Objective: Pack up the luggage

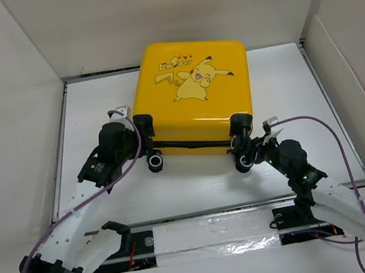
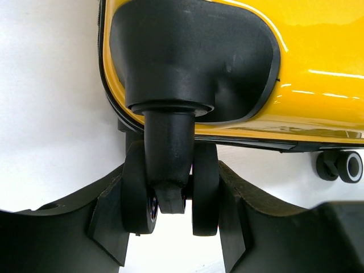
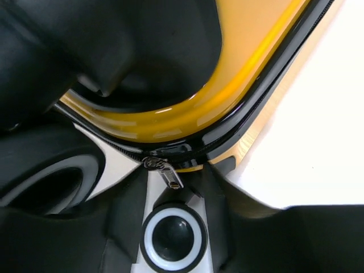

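The luggage (image 1: pixel 193 93) is a yellow suitcase lying flat and closed, Pikachu print up, at the back middle of the table. My left gripper (image 1: pixel 140 124) is at its near-left corner. In the left wrist view the gripper (image 2: pixel 170 170) is shut on the black twin wheel (image 2: pixel 205 193), a finger pressed on each side, below the yellow shell (image 2: pixel 318 85). My right gripper (image 1: pixel 243 142) is at the near-right corner. In the right wrist view it (image 3: pixel 173 170) is open, with the silver zipper pull (image 3: pixel 170 176) hanging from the black zipper band between its fingertips and a white-ringed wheel (image 3: pixel 173 238) between its fingers.
White walls enclose the table on the left, back and right. A foil-taped strip (image 1: pixel 219 232) runs along the near edge between the arm bases. Another suitcase wheel (image 1: pixel 156 162) sticks out on the near side; it also shows in the left wrist view (image 2: pixel 341 166).
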{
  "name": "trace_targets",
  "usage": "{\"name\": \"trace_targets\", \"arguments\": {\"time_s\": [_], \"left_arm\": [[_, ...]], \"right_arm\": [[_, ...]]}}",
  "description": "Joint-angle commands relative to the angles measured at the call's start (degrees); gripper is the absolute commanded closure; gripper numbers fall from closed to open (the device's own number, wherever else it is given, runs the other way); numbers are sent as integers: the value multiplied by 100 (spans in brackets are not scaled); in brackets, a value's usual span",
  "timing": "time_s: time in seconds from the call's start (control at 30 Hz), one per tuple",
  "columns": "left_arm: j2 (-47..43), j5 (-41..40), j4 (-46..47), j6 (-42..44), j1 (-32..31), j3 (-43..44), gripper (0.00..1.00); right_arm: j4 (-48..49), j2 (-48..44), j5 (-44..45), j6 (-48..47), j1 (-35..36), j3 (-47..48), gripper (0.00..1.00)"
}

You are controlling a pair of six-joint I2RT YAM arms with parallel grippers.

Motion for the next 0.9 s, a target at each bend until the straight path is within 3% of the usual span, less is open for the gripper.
{"name": "trace_targets", "arguments": {"time_s": [0.0, 0.07, 0.17, 0.27, 0.37, 0.4, 0.43, 0.53, 0.57, 0.7, 0.87], "left_arm": [[-430, 966, 1021, -233, -140, 233, 100], [-473, 1150, 1126, -321, -140, 128, 100], [-535, 1308, 1442, -549, -140, -118, 100], [-588, 1589, 1863, -795, -140, -408, 100], [-570, 1809, 2268, -1042, -140, -611, 100], [-561, 1888, 2357, -1138, -140, -655, 100], [-553, 1993, 2436, -1200, -140, -725, 100], [-518, 2126, 2700, -1323, -140, -778, 100], [-509, 2144, 2761, -1341, -140, -769, 100], [-491, 2302, 2928, -1437, -140, -752, 100], [-614, 2434, 3034, -1517, -140, -848, 100]], "right_arm": [[1421, 392, 41, -50, 114, 62, 60], [1650, 672, 41, 21, 166, 88, 83], [2124, 849, 41, 135, 471, 54, 99], [2704, 850, 803, 338, 1069, -148, 100], [2662, 832, 2260, 137, 2263, -18, 100], [2635, 884, 2699, -47, 2954, 70, 100], [2653, 1120, 3617, -145, 3266, 262, 100], [2767, 1893, 4921, -593, 4170, 867, 100], [2723, 2557, 5145, -637, 4331, 1062, 100], [2968, 4239, 5569, -892, 4728, 1950, 100], [3541, 4901, 4630, -1077, 4798, 2374, 100]]}}
